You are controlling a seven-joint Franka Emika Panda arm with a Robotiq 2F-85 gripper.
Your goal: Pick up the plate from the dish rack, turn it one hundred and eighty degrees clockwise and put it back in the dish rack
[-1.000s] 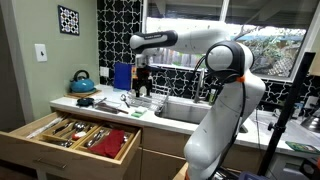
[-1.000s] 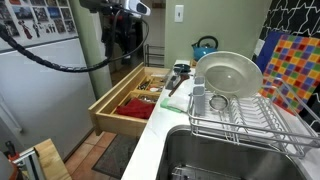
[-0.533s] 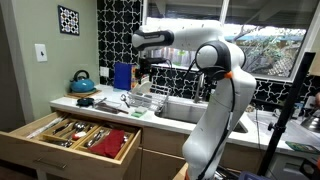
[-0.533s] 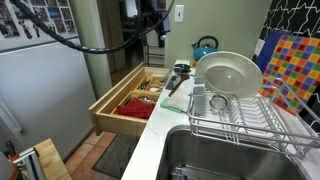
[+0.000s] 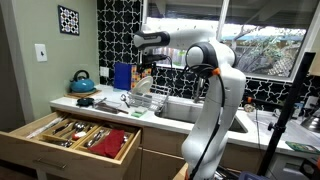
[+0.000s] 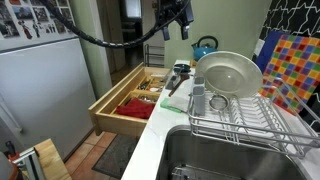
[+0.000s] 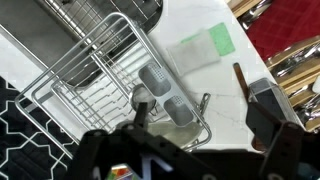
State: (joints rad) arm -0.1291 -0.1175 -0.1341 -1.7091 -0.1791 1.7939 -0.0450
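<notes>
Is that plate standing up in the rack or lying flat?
Standing on edge: in an exterior view the plate rises nearly upright from the dish rack, pale face showing.

Arm stretched out, gripper hanging above the dish rack [image 5: 146,102].
The white arm [image 5: 215,95] rises upright, then reaches sideways. The gripper [image 5: 143,72] points down over the rack, and the wrist view shows its jaws spread wide with nothing between them.

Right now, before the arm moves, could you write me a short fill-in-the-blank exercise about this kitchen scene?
The plate stands ____ in the dish rack.
The gripper hangs in the air and holds ____.
The wooden drawer is ____, not shut.
Missing words: upright; nothing; open.
</notes>
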